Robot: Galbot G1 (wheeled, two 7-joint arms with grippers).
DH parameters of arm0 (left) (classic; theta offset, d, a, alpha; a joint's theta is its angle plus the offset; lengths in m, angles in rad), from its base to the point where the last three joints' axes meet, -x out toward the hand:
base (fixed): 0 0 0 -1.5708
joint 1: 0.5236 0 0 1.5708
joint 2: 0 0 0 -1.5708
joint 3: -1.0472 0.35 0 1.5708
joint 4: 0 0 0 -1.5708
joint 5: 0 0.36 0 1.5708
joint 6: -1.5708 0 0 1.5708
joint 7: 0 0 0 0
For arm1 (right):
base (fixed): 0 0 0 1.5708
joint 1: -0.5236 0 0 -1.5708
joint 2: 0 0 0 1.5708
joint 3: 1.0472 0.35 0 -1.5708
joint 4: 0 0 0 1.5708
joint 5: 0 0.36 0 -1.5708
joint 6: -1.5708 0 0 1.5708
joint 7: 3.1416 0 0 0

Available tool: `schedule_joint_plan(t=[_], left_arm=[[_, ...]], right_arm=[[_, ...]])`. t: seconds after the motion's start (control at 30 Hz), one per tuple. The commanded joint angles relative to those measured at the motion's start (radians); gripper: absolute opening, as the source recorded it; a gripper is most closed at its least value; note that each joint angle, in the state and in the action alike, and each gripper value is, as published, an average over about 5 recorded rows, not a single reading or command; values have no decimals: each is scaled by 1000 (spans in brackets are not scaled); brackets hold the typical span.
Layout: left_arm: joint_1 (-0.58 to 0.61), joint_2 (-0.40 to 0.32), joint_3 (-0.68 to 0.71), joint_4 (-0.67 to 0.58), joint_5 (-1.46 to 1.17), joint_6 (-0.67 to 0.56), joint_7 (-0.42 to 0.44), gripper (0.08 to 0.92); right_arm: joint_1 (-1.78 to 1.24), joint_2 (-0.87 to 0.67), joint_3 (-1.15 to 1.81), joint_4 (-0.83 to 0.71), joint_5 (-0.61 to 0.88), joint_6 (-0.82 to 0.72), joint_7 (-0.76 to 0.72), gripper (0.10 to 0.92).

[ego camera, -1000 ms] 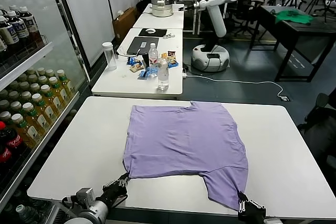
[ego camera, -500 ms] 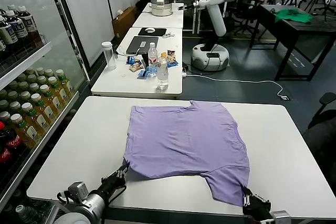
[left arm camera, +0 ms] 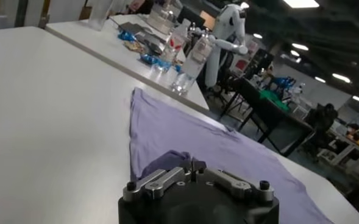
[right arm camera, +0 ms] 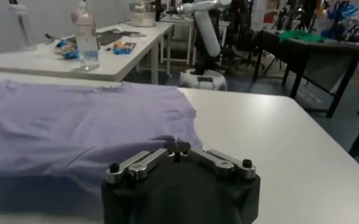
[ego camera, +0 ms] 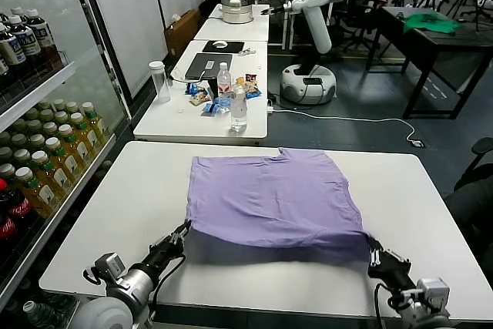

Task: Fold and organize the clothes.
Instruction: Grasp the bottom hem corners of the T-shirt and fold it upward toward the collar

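Note:
The lavender T-shirt lies on the white table with its near hem lifted off the surface. My left gripper is shut on the shirt's near left corner, also seen in the left wrist view. My right gripper is shut on the near right corner, also seen in the right wrist view. The raised hem hangs between the two grippers and casts a shadow on the table. The shirt also shows in the left wrist view and the right wrist view. No printed graphic shows.
A second white table behind holds bottles, a clear cup, snacks and a laptop. A drinks shelf stands on the left. A white robot and a dark table with a green cloth stand farther back.
Both grippers have lifted the shirt's near hem and carried it away from the table's front edge. The hanging near right part is now drawn up.

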Motion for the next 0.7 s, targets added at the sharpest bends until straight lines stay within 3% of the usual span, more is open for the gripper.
schedule_joint_plan(t=[0.03,0.4,0.7], left_arm=[[-68,9,5,54,-22,-7,1,85],[-220,22,60,236,-14,-7,3,85],[-298,-5,111,335,49,-8,-5,85]], right_arm=[[236,-62,-57,-123,32,-2,8,106],[492,-96,-237,-359,-24,-14,-7,106],[572,-58,-324,-449,-165,-27,-62,106]])
